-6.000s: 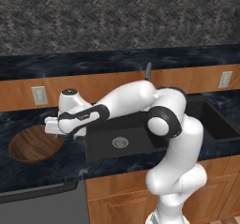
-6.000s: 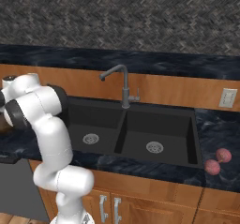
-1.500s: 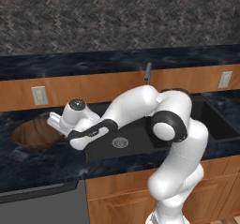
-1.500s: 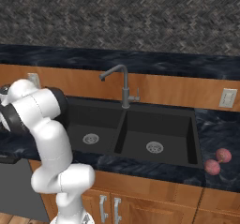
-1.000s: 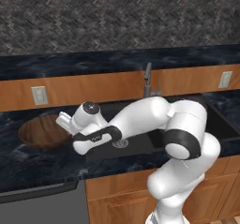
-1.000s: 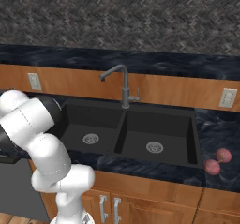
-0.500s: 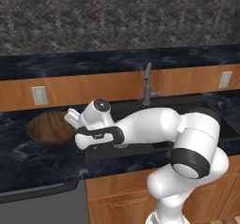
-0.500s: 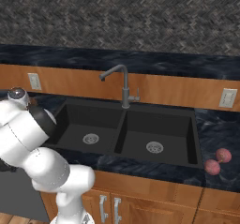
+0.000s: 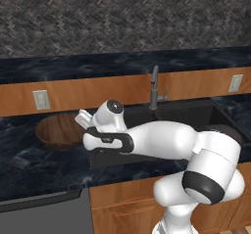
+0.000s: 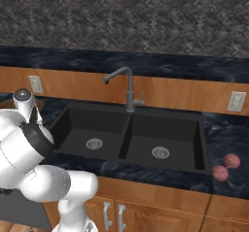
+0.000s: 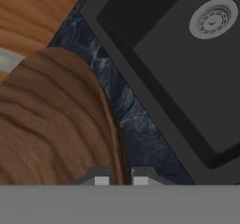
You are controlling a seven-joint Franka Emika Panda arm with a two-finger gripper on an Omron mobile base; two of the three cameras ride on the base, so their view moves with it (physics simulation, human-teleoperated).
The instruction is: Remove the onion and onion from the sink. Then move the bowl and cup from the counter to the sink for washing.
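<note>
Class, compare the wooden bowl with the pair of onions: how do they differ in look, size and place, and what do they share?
The bowl is brown wood grain; the onions are pinkish-red. The bowl is wide and shallow, far larger than the onions, which are small balls. The bowl is left of the sink, its rim between the gripper fingertips; the onions lie untouched on the right. Both are round and outside the basins.

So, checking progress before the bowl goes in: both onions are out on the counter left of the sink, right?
Not quite: the onions are out, but they lie on the counter to the right of the sink, as the right base view shows.
</note>
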